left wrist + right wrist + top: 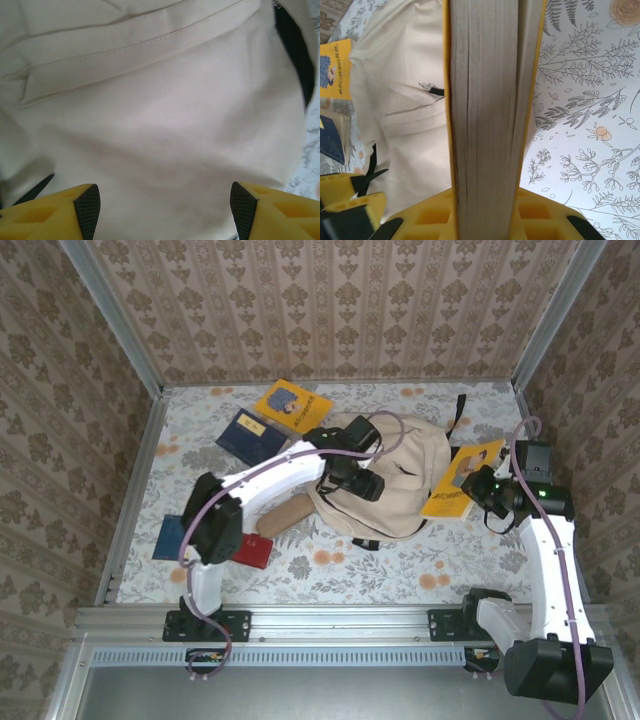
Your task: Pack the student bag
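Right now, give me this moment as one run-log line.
left claw: open above backpack | right claw: shut on yellow book beside backpack | status: book not yet inside
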